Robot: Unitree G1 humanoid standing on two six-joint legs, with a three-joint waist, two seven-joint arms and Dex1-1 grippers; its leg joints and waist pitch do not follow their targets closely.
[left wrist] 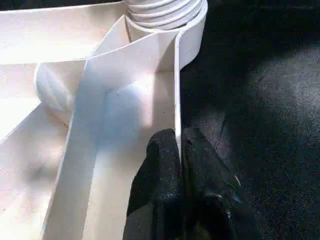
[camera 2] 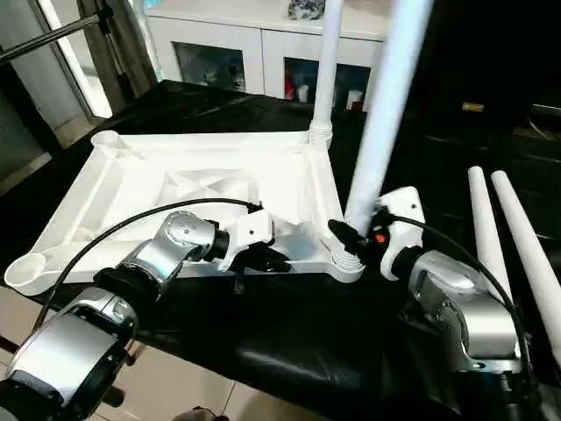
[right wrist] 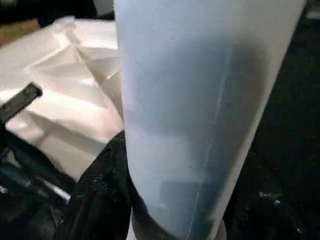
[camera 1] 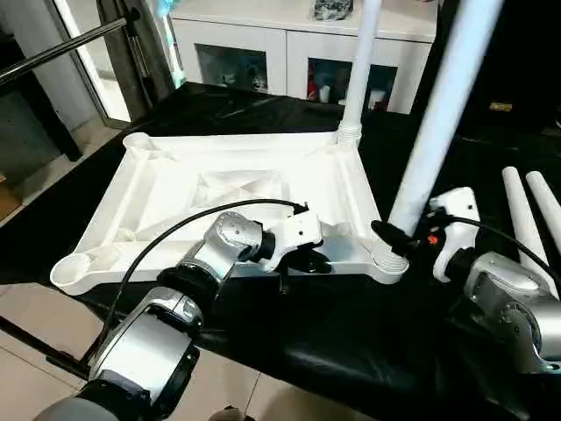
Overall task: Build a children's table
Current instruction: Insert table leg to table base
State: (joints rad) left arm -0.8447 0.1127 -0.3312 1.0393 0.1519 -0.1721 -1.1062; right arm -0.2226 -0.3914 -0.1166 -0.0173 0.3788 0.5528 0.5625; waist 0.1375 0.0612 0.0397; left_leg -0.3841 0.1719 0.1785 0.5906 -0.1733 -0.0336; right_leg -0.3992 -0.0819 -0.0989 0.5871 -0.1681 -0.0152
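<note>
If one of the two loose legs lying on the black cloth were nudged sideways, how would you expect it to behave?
The loose legs are smooth round tubes lying flat on the black cloth, so one would probably roll. They taper, so it would likely curve rather than roll straight. Being hollow-looking plastic, it is probably light and stiff.

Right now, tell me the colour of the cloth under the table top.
Black. The cloth under the white table top shows best in the left eye view.

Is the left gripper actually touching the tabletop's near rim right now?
Touching. The left wrist view shows the left gripper with its two black fingers pinched on the thin upright rim wall of the tabletop, no gap.
</note>
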